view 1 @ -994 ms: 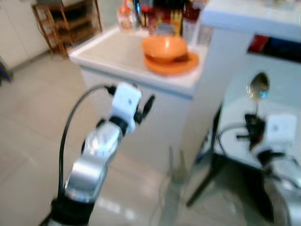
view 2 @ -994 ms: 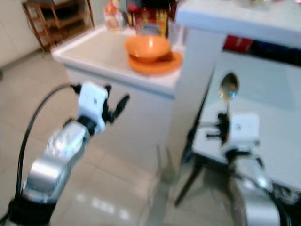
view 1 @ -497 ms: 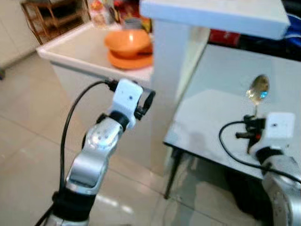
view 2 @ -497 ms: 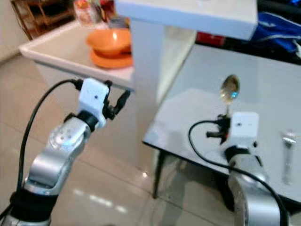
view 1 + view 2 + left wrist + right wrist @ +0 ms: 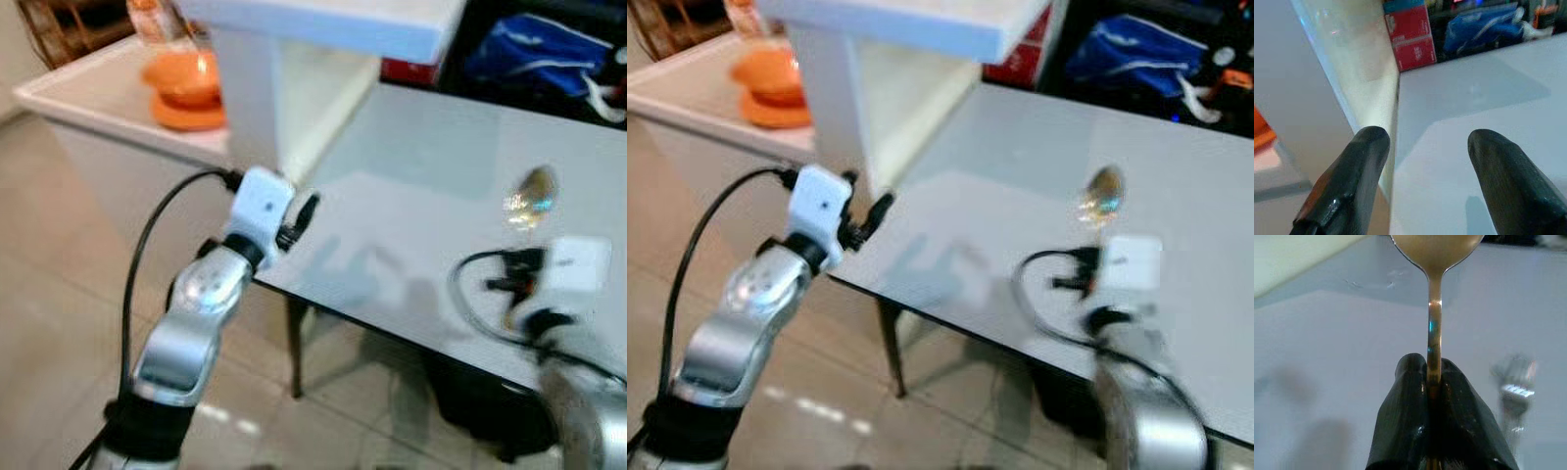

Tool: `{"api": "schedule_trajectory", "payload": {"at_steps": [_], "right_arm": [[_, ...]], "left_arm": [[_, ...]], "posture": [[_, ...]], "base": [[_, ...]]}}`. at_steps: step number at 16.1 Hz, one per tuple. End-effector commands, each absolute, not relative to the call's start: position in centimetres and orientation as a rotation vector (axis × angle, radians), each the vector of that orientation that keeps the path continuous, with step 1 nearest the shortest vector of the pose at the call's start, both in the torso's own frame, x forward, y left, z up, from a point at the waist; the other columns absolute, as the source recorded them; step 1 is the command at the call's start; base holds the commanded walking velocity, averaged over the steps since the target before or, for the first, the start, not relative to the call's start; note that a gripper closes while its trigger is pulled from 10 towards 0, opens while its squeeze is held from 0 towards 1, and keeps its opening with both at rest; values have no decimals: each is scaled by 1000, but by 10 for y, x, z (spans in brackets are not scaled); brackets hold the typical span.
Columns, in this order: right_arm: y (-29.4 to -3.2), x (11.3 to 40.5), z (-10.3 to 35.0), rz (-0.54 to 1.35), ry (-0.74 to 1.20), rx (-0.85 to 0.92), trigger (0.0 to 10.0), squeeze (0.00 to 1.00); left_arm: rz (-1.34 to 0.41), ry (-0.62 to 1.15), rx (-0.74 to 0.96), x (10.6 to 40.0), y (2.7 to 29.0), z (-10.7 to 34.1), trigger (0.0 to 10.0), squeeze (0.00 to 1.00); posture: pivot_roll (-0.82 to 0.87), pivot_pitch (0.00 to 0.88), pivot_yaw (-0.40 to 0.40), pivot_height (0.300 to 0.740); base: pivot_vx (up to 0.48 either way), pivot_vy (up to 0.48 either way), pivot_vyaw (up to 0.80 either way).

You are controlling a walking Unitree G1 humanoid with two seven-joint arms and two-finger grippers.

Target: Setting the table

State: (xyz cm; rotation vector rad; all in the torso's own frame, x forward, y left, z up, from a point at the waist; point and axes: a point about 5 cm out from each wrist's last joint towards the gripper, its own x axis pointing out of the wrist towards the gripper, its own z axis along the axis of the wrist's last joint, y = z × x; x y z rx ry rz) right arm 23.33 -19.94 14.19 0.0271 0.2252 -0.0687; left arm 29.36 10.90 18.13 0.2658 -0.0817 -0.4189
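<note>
Silver arms fill the lower part of the head views, with the left gripper (image 5: 306, 210) raised at centre left, its fingers (image 5: 1356, 166) spread apart with nothing between them, poised over the near corner of the grey bench (image 5: 421, 186). At lower right the right gripper (image 5: 1431, 382) has its fingers clenched on the handle of a metal spoon (image 5: 529, 196), which points forward, roughly level, with its bowl above the bench top. Since a second ago the camera has swung: the grey bench now spreads across the middle of the frame, while the orange bowl and plate (image 5: 184, 88) on the white counter (image 5: 88, 98) have slid to the upper left. Motion blur smears the right arm. A fork-like object (image 5: 1515, 387) lies on the bench beyond the spoon, too blurred to name surely. Farthest back, upper right, sit a blue bag (image 5: 534, 54) and a red box (image 5: 1410, 41).
</note>
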Motion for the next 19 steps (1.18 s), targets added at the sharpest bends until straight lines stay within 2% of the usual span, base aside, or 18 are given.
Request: {"api": "schedule_trajectory", "payload": {"at_steps": [1,6,9,12,16,19], "right_arm": [[-201,231,146,-76,217,20,10000,0],[-188,225,137,-42,312,46,10000,0],[-182,218,124,-67,466,101,10000,0],[-174,217,117,-58,559,156,10000,0],[-156,231,115,-72,572,243,10000,0],[-150,237,124,-13,508,223,10000,0]], "left_arm": [[-424,-93,271,294,108,185,10000,0],[-493,-72,268,286,105,178,10000,0],[-654,-27,262,265,102,160,10000,0],[-682,-7,278,257,102,156,10000,0],[-727,-3,288,247,102,156,10000,0],[-665,-39,269,250,105,167,10000,0]], "posture": [[-58,55,42,740],[-63,49,32,740],[-61,65,15,740],[-44,102,-5,740],[-7,134,-3,740],[13,138,-4,740]], "base": [[0,-480,0],[0,-439,0],[0,0,0],[0,0,0],[0,0,0],[0,0,0]]}}
